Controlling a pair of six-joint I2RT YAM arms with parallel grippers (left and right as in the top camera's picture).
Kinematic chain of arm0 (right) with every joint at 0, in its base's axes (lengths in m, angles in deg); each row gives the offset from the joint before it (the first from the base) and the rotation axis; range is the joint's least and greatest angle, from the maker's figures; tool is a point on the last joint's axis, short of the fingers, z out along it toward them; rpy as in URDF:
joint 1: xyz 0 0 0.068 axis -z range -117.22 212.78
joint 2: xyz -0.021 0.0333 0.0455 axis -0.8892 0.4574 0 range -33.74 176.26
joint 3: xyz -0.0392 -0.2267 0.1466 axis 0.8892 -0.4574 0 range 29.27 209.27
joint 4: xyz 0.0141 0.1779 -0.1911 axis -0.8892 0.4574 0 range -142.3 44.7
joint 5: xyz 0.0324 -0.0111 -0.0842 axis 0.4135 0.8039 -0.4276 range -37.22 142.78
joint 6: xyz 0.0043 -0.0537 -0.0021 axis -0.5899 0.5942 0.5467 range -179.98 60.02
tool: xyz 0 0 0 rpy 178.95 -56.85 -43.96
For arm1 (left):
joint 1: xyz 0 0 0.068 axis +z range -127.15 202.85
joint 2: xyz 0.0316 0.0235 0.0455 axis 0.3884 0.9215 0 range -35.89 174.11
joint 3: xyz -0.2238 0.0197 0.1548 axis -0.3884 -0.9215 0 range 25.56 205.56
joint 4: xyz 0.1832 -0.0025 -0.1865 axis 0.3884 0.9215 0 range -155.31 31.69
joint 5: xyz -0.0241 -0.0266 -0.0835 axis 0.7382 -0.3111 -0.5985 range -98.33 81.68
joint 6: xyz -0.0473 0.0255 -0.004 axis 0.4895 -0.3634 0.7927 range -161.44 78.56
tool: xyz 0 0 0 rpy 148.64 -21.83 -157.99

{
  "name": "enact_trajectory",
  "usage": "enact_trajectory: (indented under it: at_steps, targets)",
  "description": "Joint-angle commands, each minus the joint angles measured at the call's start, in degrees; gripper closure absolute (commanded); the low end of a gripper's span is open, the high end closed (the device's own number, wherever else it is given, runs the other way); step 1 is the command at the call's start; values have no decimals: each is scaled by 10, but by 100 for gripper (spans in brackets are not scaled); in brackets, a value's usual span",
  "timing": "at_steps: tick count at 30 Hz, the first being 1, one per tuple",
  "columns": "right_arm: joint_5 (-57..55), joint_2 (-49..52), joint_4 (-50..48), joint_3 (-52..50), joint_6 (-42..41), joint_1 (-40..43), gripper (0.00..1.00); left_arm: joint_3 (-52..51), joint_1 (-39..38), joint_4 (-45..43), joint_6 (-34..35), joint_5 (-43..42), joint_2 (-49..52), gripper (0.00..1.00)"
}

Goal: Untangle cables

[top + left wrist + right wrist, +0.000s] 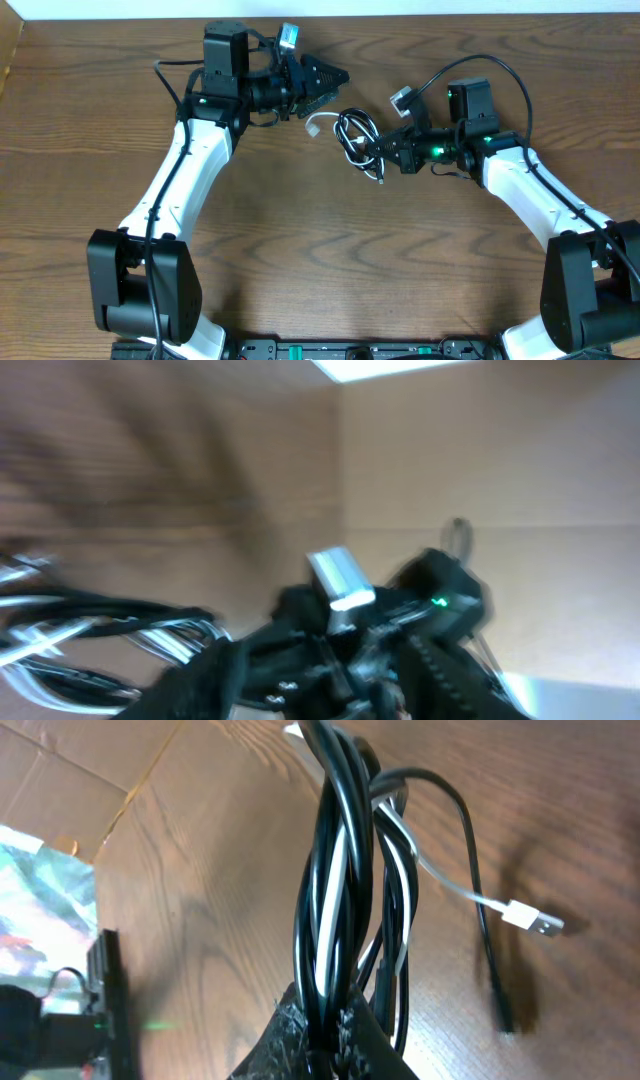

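The right gripper [322, 1038] has its dark, ribbed fingers [362, 1025] clamped on the cables [335, 870], a twisted rope of glossy black cord [340, 830] and white cord [330, 925]. Just beyond the right gripper, loose ends hang above the matte, wood-grain table [330, 260], one ending in a flat white plug [530, 918]. Across the bundle from the right gripper hangs the left gripper [325, 75]; its fingers are apart. Creased brown cardboard [60, 770] lies farther off.

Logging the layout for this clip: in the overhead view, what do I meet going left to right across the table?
Left arm's base → left wrist camera → tangled cables → right wrist camera → right arm's base.
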Motion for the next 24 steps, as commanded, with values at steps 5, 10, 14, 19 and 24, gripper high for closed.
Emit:
enact_trajectory:
  at_steps: [5, 10, 14, 19, 24]
  targets:
    - [86, 3, 37, 9, -50, -3, 99, 3, -5, 168, -316, 188, 0, 37]
    - [106, 3, 65, 9, -50, -3, 99, 1, -47, 184, -384, 273, 7, 34]
    - [106, 3, 77, 9, -56, -3, 99, 1, -83, 184, -452, 300, 7, 34]
    - [106, 3, 77, 9, -72, -3, 99, 1, -93, 200, -510, 312, 7, 34]
    - [107, 3, 79, 9, -78, -3, 99, 1, -90, 226, -561, 314, 7, 34]
